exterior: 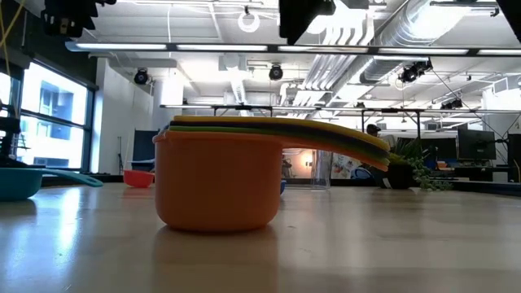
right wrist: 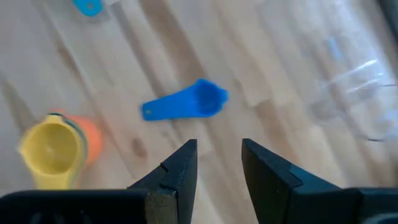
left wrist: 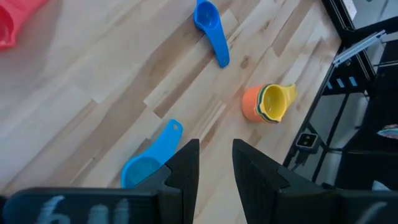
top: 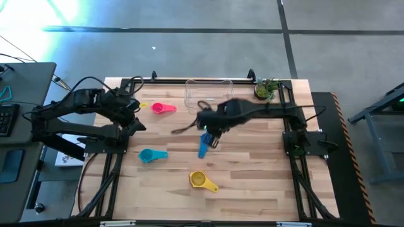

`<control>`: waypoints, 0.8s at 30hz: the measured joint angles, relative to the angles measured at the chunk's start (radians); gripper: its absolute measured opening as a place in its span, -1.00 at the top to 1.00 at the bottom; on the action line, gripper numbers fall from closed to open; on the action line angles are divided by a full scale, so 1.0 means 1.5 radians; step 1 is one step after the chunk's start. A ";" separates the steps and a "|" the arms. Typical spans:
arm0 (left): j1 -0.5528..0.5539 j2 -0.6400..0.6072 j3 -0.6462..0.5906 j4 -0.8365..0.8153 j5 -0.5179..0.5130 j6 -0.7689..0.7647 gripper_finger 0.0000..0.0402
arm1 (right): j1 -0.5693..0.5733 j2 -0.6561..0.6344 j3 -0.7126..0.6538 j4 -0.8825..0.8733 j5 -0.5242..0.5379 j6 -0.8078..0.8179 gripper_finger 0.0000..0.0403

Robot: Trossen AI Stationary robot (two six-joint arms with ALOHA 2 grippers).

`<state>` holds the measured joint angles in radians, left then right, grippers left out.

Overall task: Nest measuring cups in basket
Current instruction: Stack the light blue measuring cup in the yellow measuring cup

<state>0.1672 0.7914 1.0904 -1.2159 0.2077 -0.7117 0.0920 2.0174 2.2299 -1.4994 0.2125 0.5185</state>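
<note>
Loose measuring cups lie on the wooden table: a pink one (top: 163, 108), a teal one (top: 151, 154) and a blue one (top: 203, 147). A nested stack (top: 202, 181) stands upright on its base, orange outside and yellow inside (exterior: 218, 175). The clear basket (top: 208, 93) stands at the far edge. My right gripper (top: 211, 136) hovers open above the blue cup (right wrist: 186, 104), with nothing between its fingers. My left gripper (top: 135, 120) is open and raised at the table's left, between the pink cup and the teal cup (left wrist: 149, 160).
A small potted plant (top: 266, 89) stands at the far right corner, beside the basket. Bare wood lies along the table's right half and near edge. The black frame rails (top: 113, 170) run along both sides.
</note>
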 joint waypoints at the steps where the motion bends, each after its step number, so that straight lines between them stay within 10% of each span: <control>1: -0.007 0.000 0.000 0.000 0.000 -0.008 0.56 | -0.011 -0.009 0.000 -0.008 0.002 -0.017 0.41; 24: -0.292 0.024 0.000 0.001 -0.007 -0.101 0.56 | -0.233 -0.159 0.000 -0.048 0.006 -0.197 0.41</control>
<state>-0.2707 0.8273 1.0904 -1.2148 0.1965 -0.8631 -0.2582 1.7790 2.2299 -1.5719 0.2215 0.2230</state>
